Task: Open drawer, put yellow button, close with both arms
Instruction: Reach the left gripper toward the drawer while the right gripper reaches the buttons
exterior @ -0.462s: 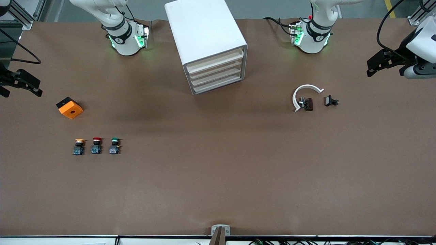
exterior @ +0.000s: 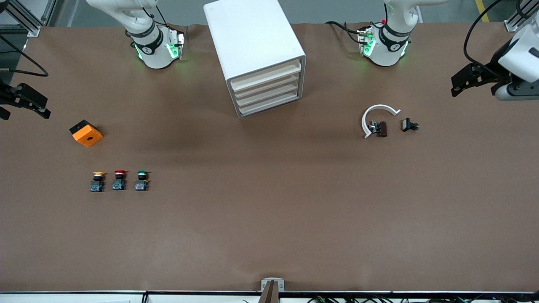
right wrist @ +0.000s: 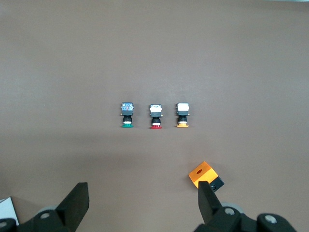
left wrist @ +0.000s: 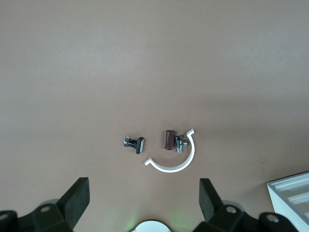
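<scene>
The drawer (exterior: 266, 76) sits closed in the cabinet (exterior: 252, 42), the yellow button (exterior: 97, 181) stands beside the red button (exterior: 119, 179) toward the right arm's end, and the left gripper (left wrist: 144, 200) and right gripper (right wrist: 143, 203) hang spread at the table ends.

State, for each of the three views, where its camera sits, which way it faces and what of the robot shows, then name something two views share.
Front view: high across the table, facing both bases; left gripper and right gripper at the table's ends.
Left wrist view: looks down past its open fingers at the white ring.
Right wrist view: looks down past its open fingers at the yellow button.
Shared: front and right wrist both show the yellow button.
</scene>
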Controlling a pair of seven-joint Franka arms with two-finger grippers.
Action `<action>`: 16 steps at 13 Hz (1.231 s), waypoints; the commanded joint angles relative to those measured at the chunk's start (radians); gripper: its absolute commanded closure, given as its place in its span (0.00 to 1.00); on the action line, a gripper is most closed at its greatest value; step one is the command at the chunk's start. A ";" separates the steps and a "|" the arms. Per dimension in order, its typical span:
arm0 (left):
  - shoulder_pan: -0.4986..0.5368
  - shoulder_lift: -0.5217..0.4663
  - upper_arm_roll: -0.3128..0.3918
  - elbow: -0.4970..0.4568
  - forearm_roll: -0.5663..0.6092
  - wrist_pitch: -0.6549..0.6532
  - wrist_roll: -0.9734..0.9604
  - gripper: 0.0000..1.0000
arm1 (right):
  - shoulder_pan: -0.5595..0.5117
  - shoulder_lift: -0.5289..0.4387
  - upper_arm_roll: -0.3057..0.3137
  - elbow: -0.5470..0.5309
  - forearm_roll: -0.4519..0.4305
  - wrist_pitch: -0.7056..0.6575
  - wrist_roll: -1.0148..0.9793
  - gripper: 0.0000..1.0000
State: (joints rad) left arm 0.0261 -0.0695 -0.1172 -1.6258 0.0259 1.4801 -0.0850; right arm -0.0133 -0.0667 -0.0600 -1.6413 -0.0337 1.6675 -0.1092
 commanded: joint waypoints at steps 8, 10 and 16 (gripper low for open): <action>-0.128 0.376 -0.007 0.023 -0.159 0.133 -0.423 0.00 | 0.003 0.001 0.005 0.002 0.014 -0.006 -0.009 0.00; -0.213 0.445 -0.009 0.026 -0.169 0.193 -0.710 0.00 | 0.032 0.021 0.005 0.000 0.014 -0.006 -0.010 0.00; -0.432 0.603 -0.010 0.072 -0.329 0.198 -1.460 0.00 | 0.098 0.148 0.003 0.002 -0.037 0.003 -0.012 0.00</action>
State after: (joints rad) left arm -0.3716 0.5007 -0.1343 -1.5911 -0.2497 1.6951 -1.3674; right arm 0.0858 0.0571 -0.0511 -1.6515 -0.0538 1.6718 -0.1115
